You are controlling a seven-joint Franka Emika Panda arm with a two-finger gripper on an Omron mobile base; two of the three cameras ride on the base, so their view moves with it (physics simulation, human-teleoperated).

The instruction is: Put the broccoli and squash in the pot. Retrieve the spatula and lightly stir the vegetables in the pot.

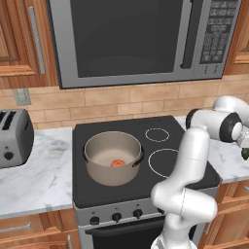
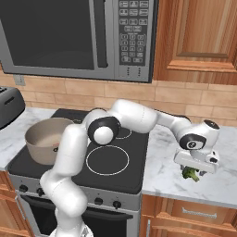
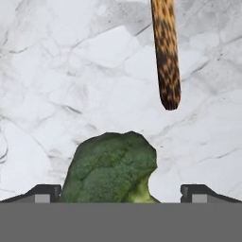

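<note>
While claw [image 3: 121, 193] gapes, broccoli [image 3: 111, 168] between prongs.

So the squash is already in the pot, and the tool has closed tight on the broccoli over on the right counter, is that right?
Not quite. The squash is in the pot, and the tool is at the broccoli on the right counter, but it has not closed: the hand view shows its fingertips standing wide apart on either side of the broccoli.

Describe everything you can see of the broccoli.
The broccoli is a small dark green lumpy floret with a paler green stem at its base. It lies on the white marble counter right of the stove, directly beneath the open gripper, between the two fingertips, not yet gripped. A brown speckled stick lies beyond it, apart.
</note>
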